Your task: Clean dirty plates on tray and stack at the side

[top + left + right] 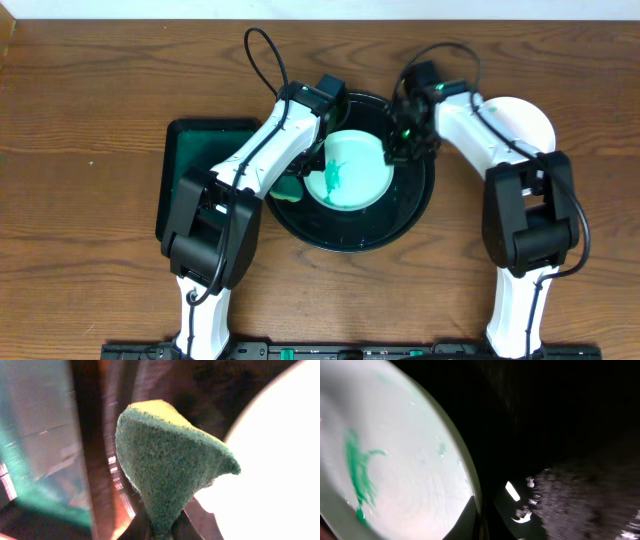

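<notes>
Overhead and wrist views showed a two-arm robot at a brown wooden tabletop (90,100). A round black tray (400,225) sat in the middle, and on it lay a smeared plate (350,170), white with a teal-green streak near its centre. The right gripper (479,519) had its jaws pinched together on that plate's right-hand rim. The left gripper (161,527) had its jaws clamped on a green and yellow sponge (170,470), which hung at the plate's left edge, above the tray's rim and not yet on the streak. A second plate (520,115), with no smear showing, rested on the tabletop to the right, partly hidden by the right arm. A green tray (185,160) lay to the left.

The main risk looked to be the thin hold on the rim. A firm sideways wipe could have twisted the plate out of the jaws or slid it across the glossy tray. The sponge was gripped by one narrow end, so it might have folded or pulled free under pressure, leaving a bare finger to scrape the plate. A wipe that missed the streak would have left residue. With both arms crowded over the tray, a wide stroke could also have brought the two wrists into contact.
</notes>
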`<state>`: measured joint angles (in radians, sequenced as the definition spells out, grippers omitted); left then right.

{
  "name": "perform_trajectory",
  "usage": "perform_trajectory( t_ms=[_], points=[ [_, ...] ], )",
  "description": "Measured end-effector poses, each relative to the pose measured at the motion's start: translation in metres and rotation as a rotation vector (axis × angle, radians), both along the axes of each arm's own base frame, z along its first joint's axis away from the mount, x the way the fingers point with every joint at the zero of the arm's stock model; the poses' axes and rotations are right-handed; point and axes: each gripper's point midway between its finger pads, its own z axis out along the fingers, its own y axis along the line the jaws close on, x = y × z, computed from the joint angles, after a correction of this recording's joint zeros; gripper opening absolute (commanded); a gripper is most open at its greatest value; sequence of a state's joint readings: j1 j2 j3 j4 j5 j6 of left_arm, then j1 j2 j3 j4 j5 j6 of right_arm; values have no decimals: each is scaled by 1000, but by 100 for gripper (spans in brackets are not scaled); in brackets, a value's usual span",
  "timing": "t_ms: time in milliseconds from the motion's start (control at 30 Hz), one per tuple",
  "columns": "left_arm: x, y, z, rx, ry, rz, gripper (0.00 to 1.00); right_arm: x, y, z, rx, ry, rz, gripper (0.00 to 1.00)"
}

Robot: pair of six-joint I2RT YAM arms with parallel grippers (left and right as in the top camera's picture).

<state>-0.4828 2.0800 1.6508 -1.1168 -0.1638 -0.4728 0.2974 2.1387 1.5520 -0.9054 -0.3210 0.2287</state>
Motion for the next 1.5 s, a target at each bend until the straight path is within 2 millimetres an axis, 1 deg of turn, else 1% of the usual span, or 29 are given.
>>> perform_trajectory(
  t_ms=[67, 333, 433, 533, 600, 733, 800, 833, 933, 1033, 1100, 1267, 1433, 1467, 1500],
  points=[
    [2, -10, -2, -51, 0, -8, 7, -7, 2, -11, -2, 14, -15, 1],
    [8, -53, -4, -275, 3, -60, 7, -8, 4, -13, 42, -25, -60, 1],
    [11, -65, -3, -316, -10, -79, 7, -8, 4, -13, 45, -28, -62, 1],
    [12, -85, -1, -376, -27, -111, 7, -8, 4, -13, 46, -29, -63, 1],
    [9, -103, 1, -428, -29, -141, 7, -8, 4, -13, 47, -30, -63, 1],
    [-5, -142, 5, -500, -28, -211, 7, -8, 4, -13, 48, -30, -63, 1],
    [-12, -159, 7, -524, -32, -239, 7, -8, 4, -13, 48, -30, -63, 1],
    [-15, -163, 6, -524, -31, -241, 7, -8, 4, -13, 48, -30, -63, 1],
    [-16, -165, -1, -519, -22, -215, 7, -8, 4, -13, 58, -25, -67, 1],
    [-13, -164, -21, -519, 12, -184, 7, -9, 5, -13, 60, -21, -73, 1],
    [-7, -164, -22, -532, 15, -169, 7, -8, 4, -13, 68, -20, -81, 1],
    [-3, -164, -24, -546, 35, -167, 7, -8, 3, -13, 75, -8, -102, 1],
    [3, -152, -26, -481, 20, -162, 7, -8, 4, -13, 78, -8, -98, 1],
    [5, -145, -31, -438, 13, -157, 7, -8, 4, -13, 76, -10, -95, 1],
    [4, -137, -41, -401, 27, -146, 7, -9, 4, -13, 76, -10, -91, 1]
  ],
)
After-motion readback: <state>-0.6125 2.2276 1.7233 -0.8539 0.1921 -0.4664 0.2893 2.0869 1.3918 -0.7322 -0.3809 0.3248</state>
